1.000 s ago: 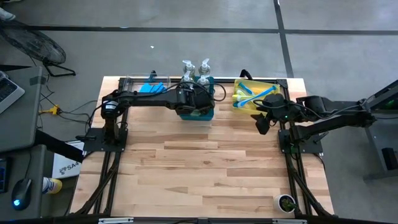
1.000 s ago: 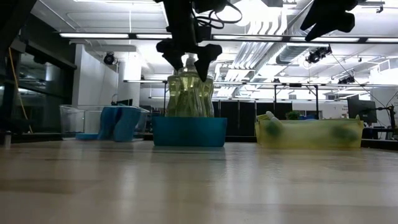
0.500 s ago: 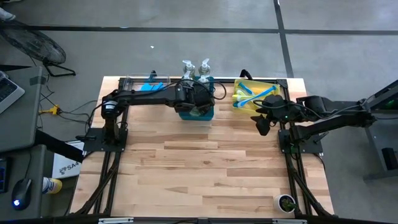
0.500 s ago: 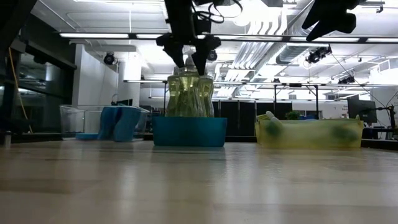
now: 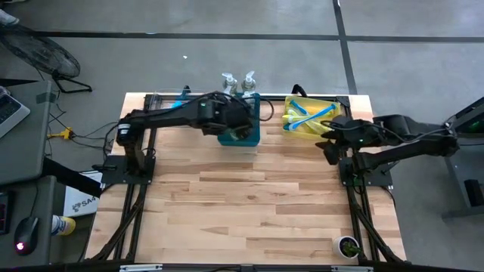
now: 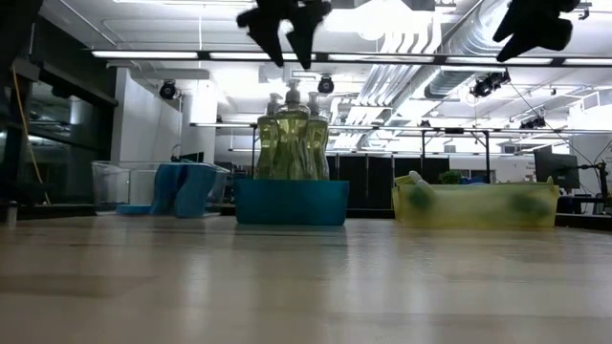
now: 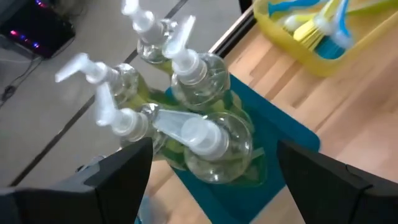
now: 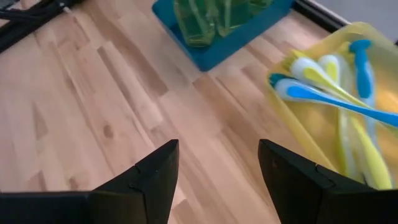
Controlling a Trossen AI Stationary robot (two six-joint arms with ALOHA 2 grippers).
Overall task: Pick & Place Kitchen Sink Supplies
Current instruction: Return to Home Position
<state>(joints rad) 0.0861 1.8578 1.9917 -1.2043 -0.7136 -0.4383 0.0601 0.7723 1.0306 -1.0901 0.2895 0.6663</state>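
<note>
Several clear pump bottles of yellow-green soap [image 7: 199, 118] stand upright in a teal bin [image 6: 292, 203] at the table's far middle. My left gripper [image 6: 290, 29] hangs open above them, its fingers spread well clear of the pump heads [image 6: 292, 96]. Blue and lime-green dish brushes [image 8: 339, 93] lie in a yellow bin [image 5: 306, 121] at the far right. Just on the near side of that bin, my right gripper [image 5: 330, 149] hovers open over bare wood, nothing between its fingers. Blue sponges [image 6: 186, 188] sit in a clear bin [image 6: 115, 186] at the far left.
The three bins stand in a row along the far edge. Wooden tabletop [image 5: 242, 204] stretches from the bins to the near edge. A small round pot [image 5: 346, 245] stands at the near right corner.
My left gripper has risen straight up from beside the front bottle's pump to well above the bottles, staying open. The bottles have stayed in the teal bin. My right gripper has drifted a little toward the table's right edge.
</note>
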